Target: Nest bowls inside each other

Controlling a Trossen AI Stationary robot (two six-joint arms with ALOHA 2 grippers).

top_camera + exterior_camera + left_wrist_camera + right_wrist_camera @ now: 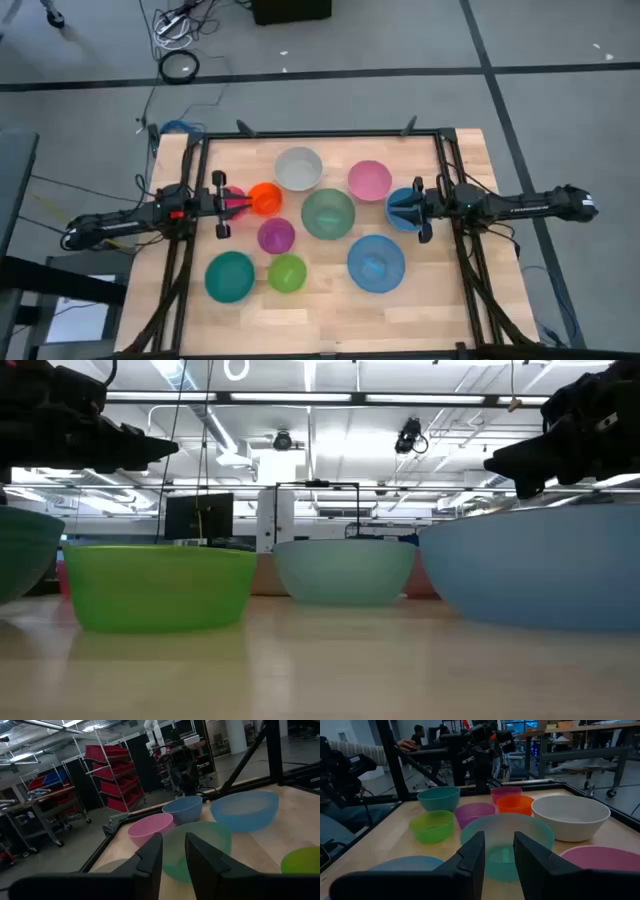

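Observation:
Ten bowls stand apart on the wooden table, each on its base: white-grey, pink, orange, magenta, green, purple, teal, lime, light blue and blue. My left gripper hovers open over the magenta bowl, pointing at the orange one. My right gripper hovers open over the blue bowl, pointing at the green bowl. Nothing lies between either pair of fingers. In the low view both arms hang well above the bowls.
A black frame runs along the table's far edge and down both sides. Bare wood lies along the near edge. Red bin racks and a seated person are in the room beyond the table.

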